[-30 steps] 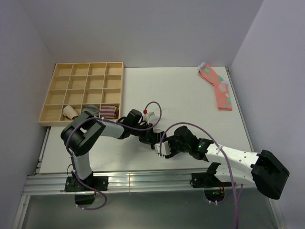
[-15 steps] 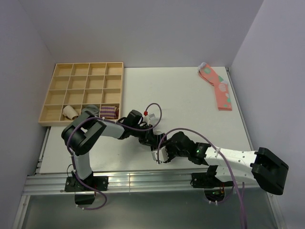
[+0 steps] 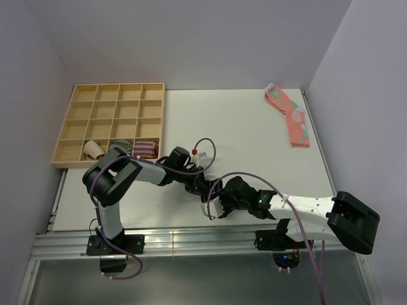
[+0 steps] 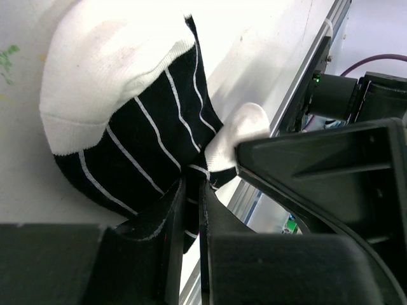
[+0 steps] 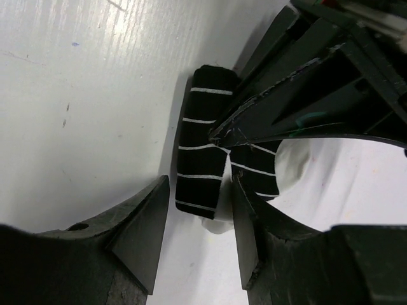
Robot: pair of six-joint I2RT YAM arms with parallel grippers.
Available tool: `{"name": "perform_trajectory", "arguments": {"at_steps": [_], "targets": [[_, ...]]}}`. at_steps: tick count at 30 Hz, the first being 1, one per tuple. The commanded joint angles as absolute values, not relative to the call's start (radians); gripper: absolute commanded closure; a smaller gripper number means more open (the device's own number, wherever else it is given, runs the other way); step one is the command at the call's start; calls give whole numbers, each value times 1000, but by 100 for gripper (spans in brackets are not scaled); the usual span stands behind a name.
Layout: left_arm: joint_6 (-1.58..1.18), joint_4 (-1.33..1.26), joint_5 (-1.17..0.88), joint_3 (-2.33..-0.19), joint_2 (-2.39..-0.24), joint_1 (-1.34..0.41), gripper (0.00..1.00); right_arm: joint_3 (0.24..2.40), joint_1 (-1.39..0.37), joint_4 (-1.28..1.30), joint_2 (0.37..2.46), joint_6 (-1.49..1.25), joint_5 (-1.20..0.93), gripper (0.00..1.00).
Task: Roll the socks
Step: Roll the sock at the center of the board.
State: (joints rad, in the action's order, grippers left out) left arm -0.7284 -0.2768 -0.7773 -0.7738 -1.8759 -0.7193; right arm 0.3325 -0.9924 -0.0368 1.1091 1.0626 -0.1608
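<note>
Fabric here is soft, light and springy: the small black white-striped socks (image 4: 140, 146) lie partly rolled on the white table (image 5: 76, 95), near its front edge. My left gripper (image 4: 193, 190) pinches a fold. My right gripper (image 5: 200, 181) straddles the roll, unclenched. I judge the best hold to be across the roll's middle.

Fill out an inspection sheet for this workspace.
Surface: white table, faint marks.
Job's things: black striped socks, partly rolled, near the front edge.
Clutter: pink socks far right; wooden compartment tray holding maroon bundle and beige roll.
Grippers: left gripper shut on the socks; right gripper open, straddling the rolled end.
Cables: purple cables looped along both arms.
Surroundings: plain walls; metal rail at near edge.
</note>
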Motion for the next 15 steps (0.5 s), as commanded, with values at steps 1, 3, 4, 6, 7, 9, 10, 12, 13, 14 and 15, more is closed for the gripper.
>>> {"name": "perform_trajectory", "arguments": {"at_steps": [1, 3, 4, 6, 7, 9, 10, 12, 13, 14, 15], "targets": [[-680, -74, -669, -709, -1953, -729, 100, 333, -1003, -34, 1150, 1077, -164, 49], [-680, -74, -670, -707, -1950, -727, 100, 342, -1002, -26, 1163, 1074, -169, 50], [-683, -77, -675, -706, -1948, -727, 100, 344, -1002, -25, 1170, 1074, -167, 51], [-683, -80, -678, -704, -1948, -726, 100, 350, -1000, -29, 1173, 1071, -172, 53], [-689, -83, -681, -703, -1950, -724, 100, 351, -1000, -28, 1183, 1072, -170, 53], [-693, -94, -692, -698, -1950, -724, 99, 374, -1000, -8, 1198, 1069, -169, 56], [-698, -97, -693, -696, -1950, -724, 99, 385, -999, -8, 1213, 1063, -178, 58], [-701, -101, -699, -693, -1948, -723, 99, 413, -999, 41, 1227, 1060, -183, 59], [-704, -103, -699, -690, -1947, -723, 99, 425, -1000, 58, 1239, 1057, -195, 62], [-706, -103, -699, -689, -1945, -723, 99, 458, -997, 81, 1249, 1048, -208, 64], [-707, -110, -701, -684, -1944, -723, 99, 478, -996, 144, 1261, 1043, -218, 64]]}}
